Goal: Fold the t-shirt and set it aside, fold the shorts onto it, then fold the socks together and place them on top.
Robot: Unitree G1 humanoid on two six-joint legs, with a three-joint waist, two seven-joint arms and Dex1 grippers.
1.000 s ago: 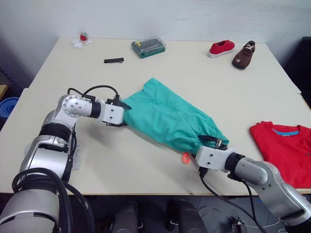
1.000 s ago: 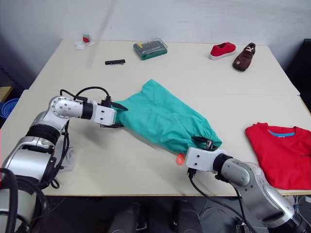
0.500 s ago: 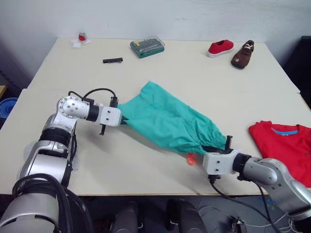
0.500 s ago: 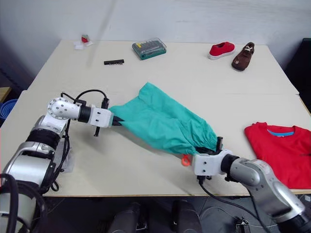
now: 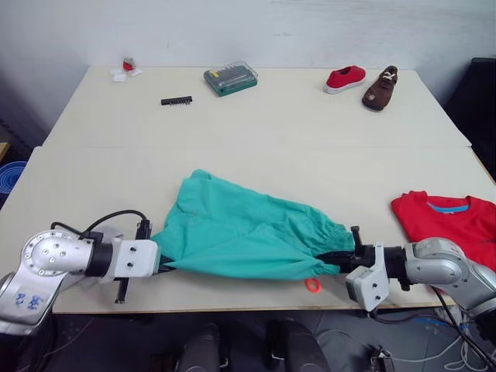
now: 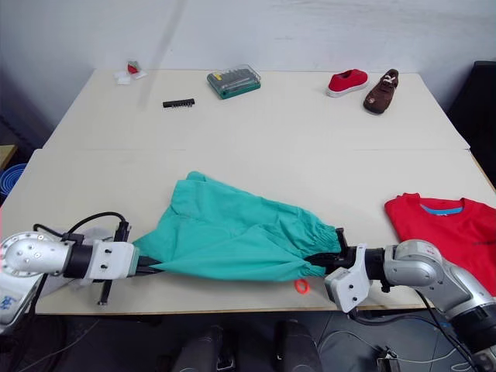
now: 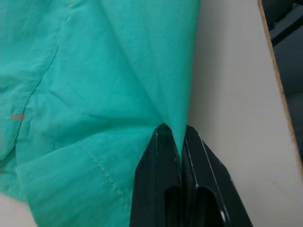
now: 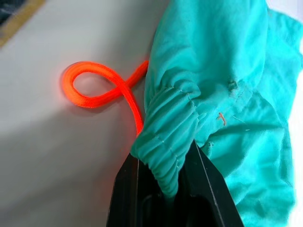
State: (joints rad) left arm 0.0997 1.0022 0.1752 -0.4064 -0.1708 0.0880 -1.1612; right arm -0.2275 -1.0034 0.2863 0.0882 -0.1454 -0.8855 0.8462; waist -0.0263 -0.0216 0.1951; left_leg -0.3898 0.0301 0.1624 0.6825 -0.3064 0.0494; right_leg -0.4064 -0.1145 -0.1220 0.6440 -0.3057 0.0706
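The shorts (image 5: pixel 240 236) stretch between both grippers near the desk (image 5: pixel 294 132) front edge: left gripper (image 7: pixel 173 135) jaws pinching a hem fold, right gripper (image 8: pixel 163 177) jaws clamping the gathered waistband, orange drawstring loop (image 8: pixel 97 85) just beside them. The t-shirt (image 5: pixel 453 225) lies beyond the right gripper.

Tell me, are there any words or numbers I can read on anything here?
None can be read.
Left arm's round joint: blue marks, too blurred to read.
Green case at the table's far side: too small to tell any label.
Shorts, t-shirt, both shoes: no writing shows.
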